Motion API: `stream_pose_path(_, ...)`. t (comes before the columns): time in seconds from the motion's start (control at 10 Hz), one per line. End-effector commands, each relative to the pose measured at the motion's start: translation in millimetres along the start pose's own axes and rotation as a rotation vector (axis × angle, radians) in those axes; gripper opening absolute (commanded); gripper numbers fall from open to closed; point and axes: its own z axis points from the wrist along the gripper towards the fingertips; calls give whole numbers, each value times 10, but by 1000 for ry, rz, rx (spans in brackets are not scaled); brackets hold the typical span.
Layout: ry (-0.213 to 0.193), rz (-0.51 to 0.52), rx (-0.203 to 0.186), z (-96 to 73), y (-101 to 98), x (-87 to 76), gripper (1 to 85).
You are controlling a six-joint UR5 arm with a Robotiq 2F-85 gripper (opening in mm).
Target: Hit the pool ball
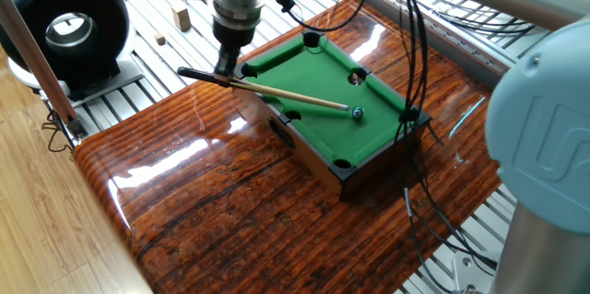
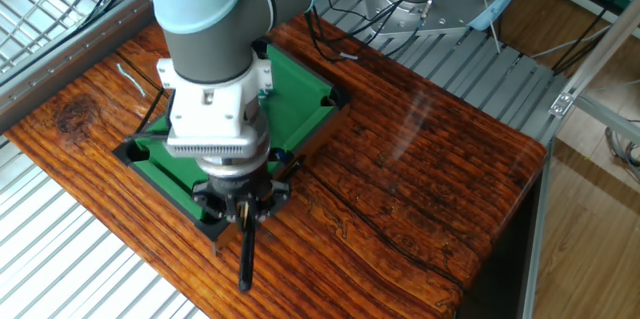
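Note:
A mini pool table with green felt and a black rim sits on the wooden board; it also shows in the other fixed view. The pool ball, tiny and dark grey, lies on the felt near the right side. My gripper is shut on the cue stick, black at the handle and pale wood toward the tip. The tip sits right at the ball's left side, touching or nearly so. In the other fixed view my gripper points down with the cue's black butt sticking out; the ball peeks out just right of the arm.
A black round device stands at the back left on the slatted metal bench. A small wooden block lies near it. Black cables hang over the pool table's right end. The glossy wooden board extends in front.

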Motion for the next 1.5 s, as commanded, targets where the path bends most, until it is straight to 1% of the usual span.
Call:
stream_pose_path(0.0, 79, 5, -50, -42, 87, 372, 10)
stream_pose_path(0.1, 14, 18, -38, -72, 108, 70, 10)
stream_pose_path(0.2, -11, 47, -27, -136, 181, -182, 10)
stream_pose_path(0.3, -12, 72, -22, -161, 247, -307, 10)
stream_pose_path(0.4, -10, 83, -17, -158, 263, -354, 10)
stream_pose_path(0.5, -11, 83, -16, -148, 256, -356, 10)
stream_pose_path(0.6, -2, 74, -11, -132, 230, -283, 10)
stream_pose_path(0.7, 13, 46, -24, -115, 226, -149, 10)
stream_pose_path(0.8, 29, -16, -41, -111, 221, 8, 10)
stream_pose_path(0.9, 34, -79, -54, -108, 243, 114, 10)
stream_pose_path(1.0, 11, -145, -95, -85, 374, 130, 10)
stream_pose_path(1.1, -18, -208, -147, -65, 553, 106, 10)
stream_pose_path(1.2, 0, -263, -187, -53, 678, 190, 10)
stream_pose_path(1.3, 8, -270, -189, -57, 715, 225, 10)
stream_pose_path(1.4, 51, -269, -205, -89, 793, 366, 10)
